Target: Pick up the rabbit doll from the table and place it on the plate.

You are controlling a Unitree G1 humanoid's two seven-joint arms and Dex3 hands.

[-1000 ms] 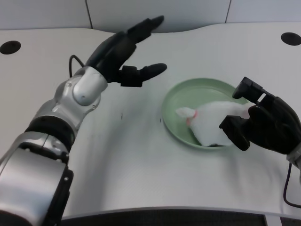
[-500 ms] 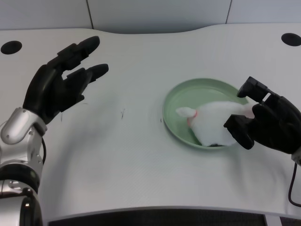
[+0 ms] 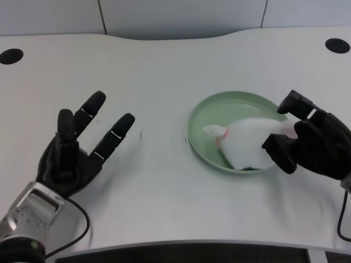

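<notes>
The white rabbit doll (image 3: 247, 143) lies on its side in the pale green plate (image 3: 211, 112), a pink band seemingly at its neck, one ear pointing left; the plate sits flat on the desk.

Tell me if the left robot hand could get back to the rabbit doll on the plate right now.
Probably yes. The left robot hand is open, and bare table lies between it and the rabbit doll in the green plate.
</notes>
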